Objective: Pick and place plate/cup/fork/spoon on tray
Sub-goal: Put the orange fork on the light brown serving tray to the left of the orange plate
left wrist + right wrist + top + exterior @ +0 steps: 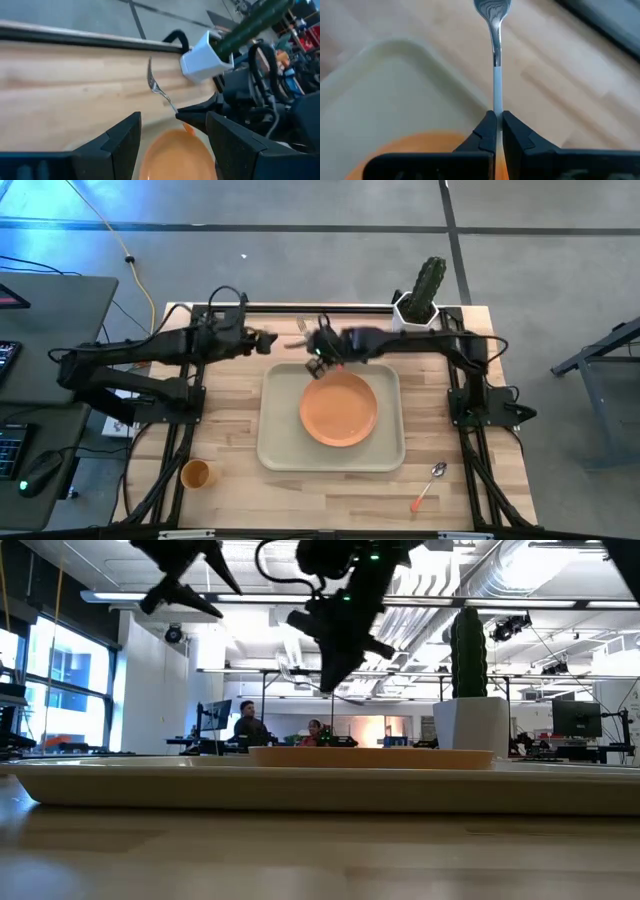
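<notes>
Wood table [230, 420], office room w/ ppl behind. Cactus pot [417, 308] at far edge. Right gripper [318, 343] clamped fork [495, 60] above tray [280, 430] far rim; plate [339, 408] on tray. Left gripper [268, 341] fingers apart, nearby.

Tray [275, 442]: we've got the beige tray sitting mid-worktop [230, 490], long side running left to right.
Plate [339, 409]: orange plate is lying on the tray, a bit toward its far half.
Right gripper [316, 346]: reaches in over the tray's far edge; jaws look clamped on the fork [300, 336], whose tines point away from the tray.
Left gripper [268, 340]: hangs just beside it, near the far rim.
Cup [195, 474]: near-left corner, well apart from the tray.
Spoon [428, 485]: near-right, off the tray.
Cactus pot [417, 308]: far-right edge.
</notes>
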